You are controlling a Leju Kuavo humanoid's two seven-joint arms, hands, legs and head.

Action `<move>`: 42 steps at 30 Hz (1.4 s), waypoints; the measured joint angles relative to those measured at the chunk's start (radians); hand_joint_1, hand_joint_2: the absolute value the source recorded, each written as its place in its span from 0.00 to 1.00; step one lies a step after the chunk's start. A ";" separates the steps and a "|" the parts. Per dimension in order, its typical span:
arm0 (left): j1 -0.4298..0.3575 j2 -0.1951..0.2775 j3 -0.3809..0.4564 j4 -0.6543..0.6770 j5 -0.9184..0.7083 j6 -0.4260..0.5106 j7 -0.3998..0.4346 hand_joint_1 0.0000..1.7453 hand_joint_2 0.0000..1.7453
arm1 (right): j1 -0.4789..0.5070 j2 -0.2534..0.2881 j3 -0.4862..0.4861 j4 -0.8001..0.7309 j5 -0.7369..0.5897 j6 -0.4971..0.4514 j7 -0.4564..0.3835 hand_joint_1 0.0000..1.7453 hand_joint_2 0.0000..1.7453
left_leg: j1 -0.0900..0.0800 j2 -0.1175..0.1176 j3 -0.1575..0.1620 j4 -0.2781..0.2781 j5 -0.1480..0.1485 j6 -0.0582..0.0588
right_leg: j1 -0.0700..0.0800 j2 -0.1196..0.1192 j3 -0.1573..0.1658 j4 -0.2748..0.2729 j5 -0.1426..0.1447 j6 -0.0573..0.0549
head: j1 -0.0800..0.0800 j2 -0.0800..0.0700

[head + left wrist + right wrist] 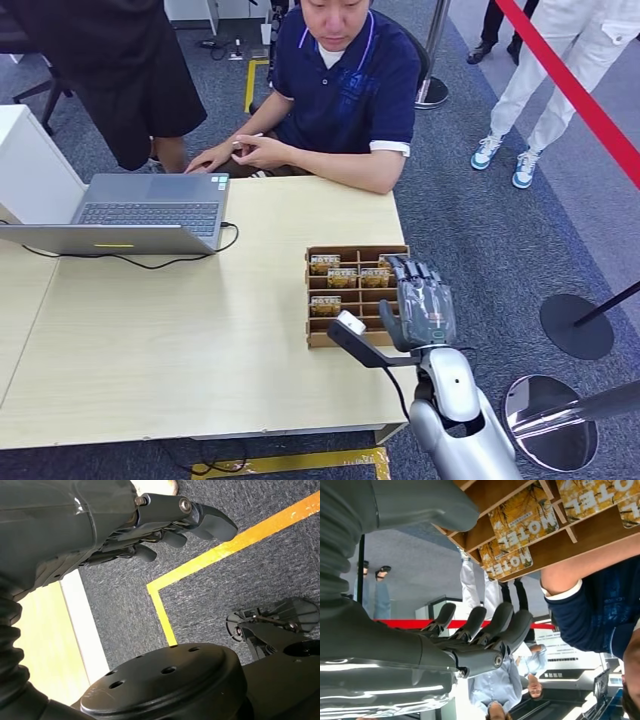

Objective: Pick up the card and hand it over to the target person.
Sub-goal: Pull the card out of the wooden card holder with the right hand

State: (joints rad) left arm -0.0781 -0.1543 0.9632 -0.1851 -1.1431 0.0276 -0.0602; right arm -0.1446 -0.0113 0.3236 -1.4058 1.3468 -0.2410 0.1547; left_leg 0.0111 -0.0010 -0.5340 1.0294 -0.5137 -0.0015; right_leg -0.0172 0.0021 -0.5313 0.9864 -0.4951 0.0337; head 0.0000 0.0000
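Note:
A wooden card rack (315, 335) stands at the middle of the table's right edge, with several yellow "HOTEL" cards (341, 277) upright in its slots. My right hand (421, 302) hovers over the rack's right end, fingers apart and nothing in it. The right wrist view has its fingers (486, 626) stretched out a short way off the cards (523, 517) and the rack (591, 532). A person in a dark blue polo shirt (347, 75) sits at the table's far side, hands together near the edge. My left hand (166, 525) hangs beside the table over grey carpet, holding nothing.
An open grey laptop (143, 210) with a black cable lies on the table's left. People stand behind a red barrier tape (581, 100) on the right. Barrier post bases (576, 325) stand on the floor at right. Yellow floor tape (234, 545) runs beside the table.

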 joint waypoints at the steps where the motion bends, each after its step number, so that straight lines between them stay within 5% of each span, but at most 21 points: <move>1: 0.000 0.000 0.000 0.000 0.000 0.000 0.000 0.00 1.00 | -0.006 0.001 0.002 0.009 -0.002 0.002 -0.001 0.45 1.00 | 0.000 0.000 0.000 0.000 0.000 0.000 | 0.000 0.000 0.000 0.000 0.000 0.000 | 0.000 0.000; 7: -0.001 0.002 0.005 0.000 0.001 0.000 0.002 0.00 1.00 | -0.052 0.007 0.016 0.062 -0.026 0.001 -0.013 0.63 1.00 | 0.000 0.001 0.000 0.000 0.000 0.000 | 0.000 0.001 0.000 0.000 0.000 0.000 | 0.000 0.000; 20: -0.001 0.000 0.012 0.000 0.003 0.002 0.005 0.00 1.00 | -0.076 0.010 0.014 0.088 -0.047 -0.008 -0.018 0.30 1.00 | 0.000 -0.001 0.000 0.000 0.000 0.000 | 0.000 -0.001 0.000 0.000 0.000 0.000 | 0.000 0.000; 25: -0.001 0.000 0.013 0.000 0.002 0.002 0.005 0.00 1.00 | -0.074 0.010 0.011 0.082 -0.049 -0.011 -0.018 0.31 1.00 | 0.000 -0.001 0.000 0.000 0.000 0.000 | 0.000 -0.001 0.000 0.001 0.000 0.000 | 0.000 0.000; 31: -0.001 0.000 0.014 0.000 0.000 0.002 0.002 0.00 1.00 | -0.078 0.007 0.004 0.080 -0.056 -0.015 -0.020 0.45 1.00 | 0.000 -0.001 -0.001 0.001 0.000 0.000 | 0.000 -0.001 0.000 0.001 0.000 0.000 | 0.000 0.000; 42: -0.001 -0.002 0.015 0.000 -0.002 0.000 0.002 0.00 1.00 | -0.098 0.010 -0.007 0.134 -0.068 -0.014 -0.021 0.48 1.00 | 0.000 -0.001 0.000 0.000 0.000 0.000 | 0.000 -0.001 0.000 0.001 0.000 0.000 | 0.000 0.000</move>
State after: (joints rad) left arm -0.0790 -0.1558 0.9777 -0.1850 -1.1451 0.0278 -0.0578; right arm -0.2429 -0.0010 0.3161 -1.2722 1.2789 -0.2554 0.1334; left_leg 0.0109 -0.0017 -0.5345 1.0299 -0.5134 -0.0011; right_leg -0.0175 0.0012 -0.5315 0.9869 -0.4953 0.0338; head 0.0000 0.0000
